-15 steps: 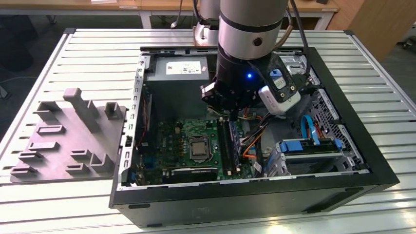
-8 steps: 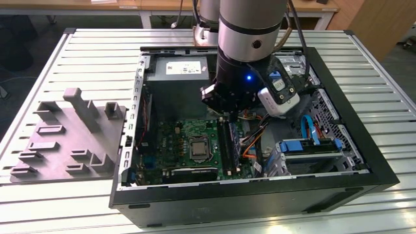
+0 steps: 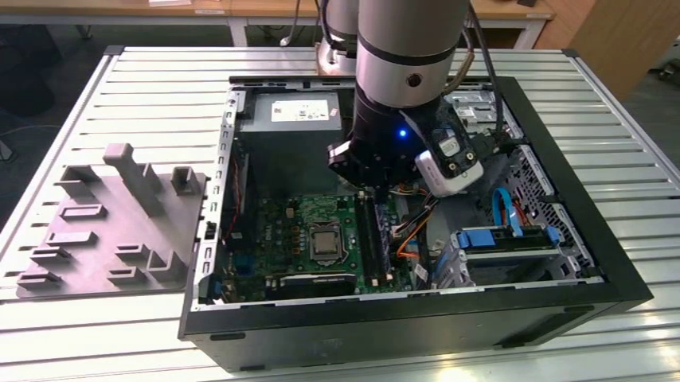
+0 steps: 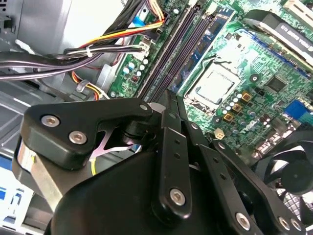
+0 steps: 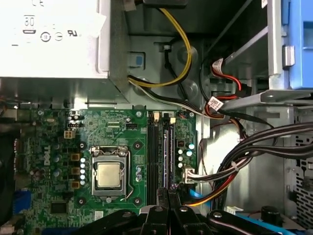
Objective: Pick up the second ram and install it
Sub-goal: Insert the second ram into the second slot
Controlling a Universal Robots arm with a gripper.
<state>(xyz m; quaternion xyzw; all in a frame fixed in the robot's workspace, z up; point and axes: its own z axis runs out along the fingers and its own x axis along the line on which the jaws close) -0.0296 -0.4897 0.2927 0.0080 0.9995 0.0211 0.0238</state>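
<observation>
Tool [image 5: 166,191] narrow, fingers together, tips at black memory slots [image 5: 154,152]; cannot tell whether gripping anything.

Slatted metal table [image 3: 595,87]; wooden desk [image 3: 510,9] behind (grey floor [image 3: 661,119] alongside).

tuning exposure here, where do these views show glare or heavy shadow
Exterior view: a soft highlight runs down the arm's silver tube, a blue light glows below it, and the case interior beside the power supply is in shadow. First wrist view: the power supply's white label is washed out. Second wrist view: the processor lid catches glare; the black gripper is a dark mass.
</observation>
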